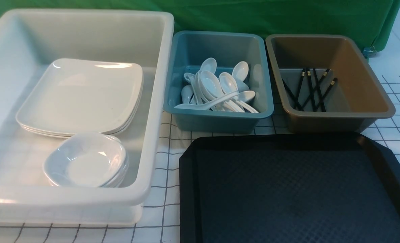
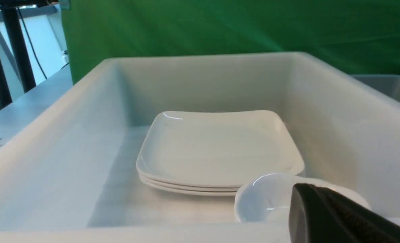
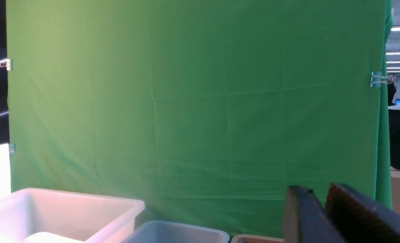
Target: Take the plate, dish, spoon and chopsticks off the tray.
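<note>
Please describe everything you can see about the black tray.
The tray is big, black, looks like plastic, with a raised rim, cut corners and a diamond-textured surface. It lies flat on the checked tablecloth, near the robot, in front of the teal tub and brown tub. Nothing lies on its visible part; its near edge runs out of view.

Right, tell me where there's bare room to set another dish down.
The tray shows nothing on it. In the white tub, bare floor lies left of the stacked dishes and behind the plates. The teal tub is crowded with spoons; the brown tub has free floor right of the chopsticks.
</note>
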